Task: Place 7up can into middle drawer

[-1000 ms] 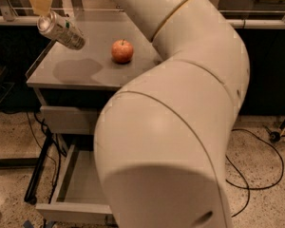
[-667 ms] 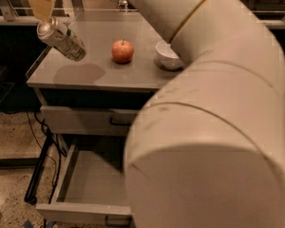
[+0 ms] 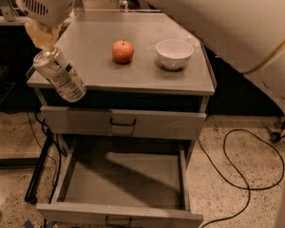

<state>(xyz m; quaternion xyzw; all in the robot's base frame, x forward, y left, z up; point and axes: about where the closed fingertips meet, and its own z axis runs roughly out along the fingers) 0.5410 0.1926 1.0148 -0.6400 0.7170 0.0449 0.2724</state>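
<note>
- The gripper (image 3: pixel 43 42) hangs over the front left corner of the cabinet top (image 3: pixel 142 77), its fingers closed on the upper end of the can (image 3: pixel 61 76).
- The can hangs tilted in the air, its lower end slanting down to the right. It is just in front of the cabinet's left edge, above and to the left of the open drawer (image 3: pixel 123 182).
- The drawer stands pulled out at the bottom, grey tray showing, below a shut drawer front (image 3: pixel 156 123).
- An apple (image 3: pixel 123 51) and a bowl (image 3: pixel 174 53) sit on the top, well apart from the can.
- Risk: the hold is on one end only, so the can may swing or slip free on the way down.
- Risk: the can sits left of the tray. Lowered straight down, it would likely strike the drawer's left wall or drop to the floor outside it.
- Risk: let go from this height, a tilted can could bounce or roll about the tray. The shut front above may also catch the can or gripper if the descent runs too close.
</note>
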